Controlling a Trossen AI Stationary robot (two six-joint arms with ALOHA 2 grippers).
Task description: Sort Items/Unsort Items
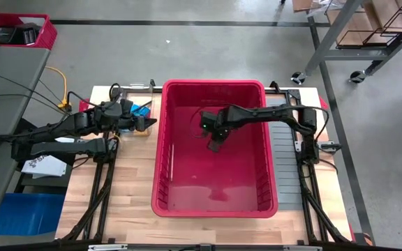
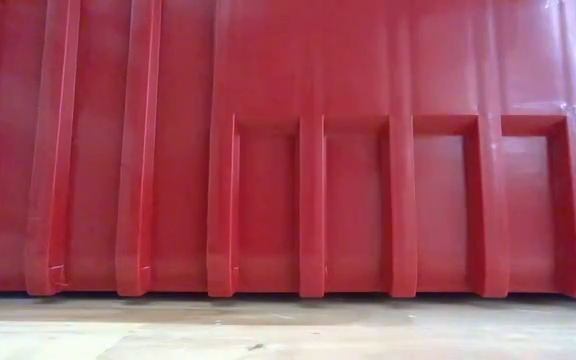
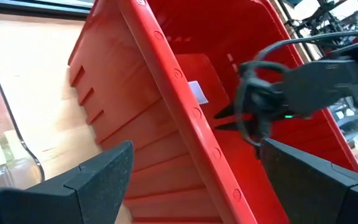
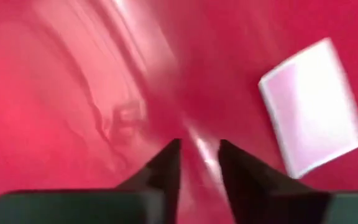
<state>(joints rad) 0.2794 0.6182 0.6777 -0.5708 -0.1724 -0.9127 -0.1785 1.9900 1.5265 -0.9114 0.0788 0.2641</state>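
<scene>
Items (image 1: pixel 139 111) cluster at bench's 9 o'clock edge, outside bin (image 1: pixel 165 174) | high: right end effector (image 1: pixel 215 146) inside bin, nothing visibly held | left wrist: left end effector (image 3: pixel 191 180) spread wide, waiting by bin rim | right wrist: fingers narrowly apart, probably for a pick.

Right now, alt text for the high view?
A large red bin sits mid-table; the right end effector reaches down inside it. The left end effector waits open beside the bin's left wall, near small blue and yellow items.
</scene>
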